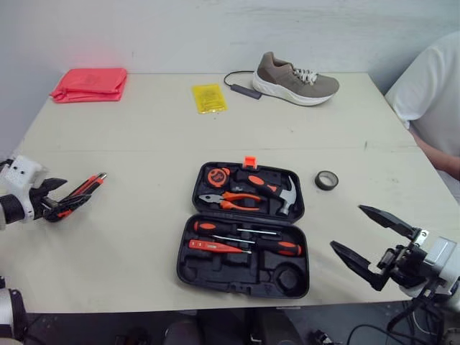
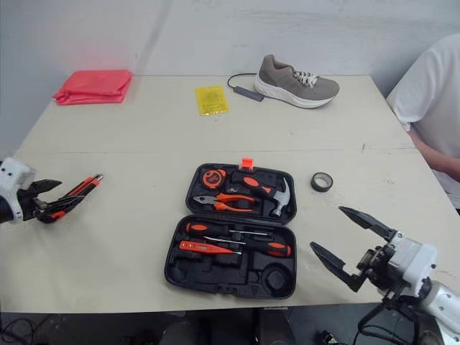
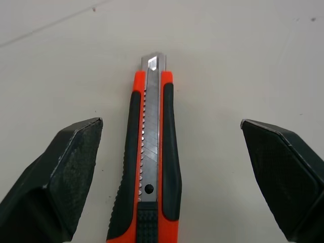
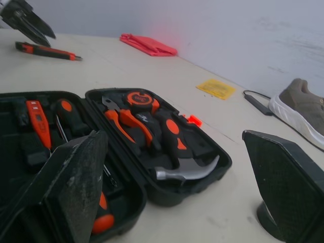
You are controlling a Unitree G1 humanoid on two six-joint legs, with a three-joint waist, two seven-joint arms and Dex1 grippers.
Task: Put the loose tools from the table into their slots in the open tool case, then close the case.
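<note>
- Knife (image 3: 152,167) first: it lies flat on the table (image 1: 144,129), well to the left of the tool case (image 1: 215,272), between the fingers (image 3: 66,167) of your left gripper (image 1: 72,192).
- Those fingers are wide apart and not touching it. Close them slowly on the fat middle of the handle, so it does not spin away.
- Stay off the front end, where a shiny blade tip peeks out.
- It is long and thin, orange with black sides.
- Your right gripper (image 1: 350,228) hangs open too, near the case.
</note>
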